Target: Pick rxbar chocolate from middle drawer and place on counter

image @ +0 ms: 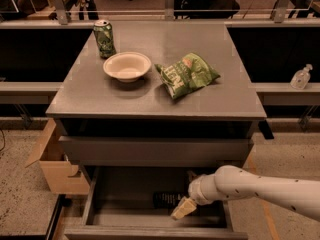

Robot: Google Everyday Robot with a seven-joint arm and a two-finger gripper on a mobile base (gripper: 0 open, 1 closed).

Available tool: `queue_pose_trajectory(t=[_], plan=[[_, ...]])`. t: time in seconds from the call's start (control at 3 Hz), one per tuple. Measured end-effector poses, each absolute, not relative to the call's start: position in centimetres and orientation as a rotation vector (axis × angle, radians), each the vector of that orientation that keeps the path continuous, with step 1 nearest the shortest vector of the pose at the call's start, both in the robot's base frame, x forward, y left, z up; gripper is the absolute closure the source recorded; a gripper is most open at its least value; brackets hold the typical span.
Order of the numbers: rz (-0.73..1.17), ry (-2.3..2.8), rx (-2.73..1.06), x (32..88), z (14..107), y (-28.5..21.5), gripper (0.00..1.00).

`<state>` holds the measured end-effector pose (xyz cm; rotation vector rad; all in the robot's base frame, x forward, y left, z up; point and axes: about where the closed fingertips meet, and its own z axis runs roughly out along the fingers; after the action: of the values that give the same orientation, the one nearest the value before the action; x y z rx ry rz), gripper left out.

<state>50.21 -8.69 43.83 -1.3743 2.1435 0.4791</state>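
The middle drawer [125,194] is pulled open below the counter [100,99], with its grey floor showing. The rxbar chocolate [164,200], a dark flat bar, lies on the drawer floor near the middle. My gripper [182,208] reaches in from the right on a pale arm. It is low inside the drawer, and its tip is right at the bar's right end. The wrist hides part of the bar's right end.
On the counter stand a green can [104,38], a white bowl [127,66] and a green chip bag [187,74]. The drawer above [155,151] is shut. A cardboard box [52,164] sits on the floor at the left. A sanitizer bottle [301,77] stands on the right ledge.
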Motion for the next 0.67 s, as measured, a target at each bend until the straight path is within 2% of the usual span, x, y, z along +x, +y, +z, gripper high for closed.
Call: queue_pose_trajectory(t=[0.33,0.67], plan=[[0.519,2.109,-1.344,50.98,40.64,-6.52,0.0],[0.519,2.109,-1.344,50.98,40.61,-6.5,0.0]])
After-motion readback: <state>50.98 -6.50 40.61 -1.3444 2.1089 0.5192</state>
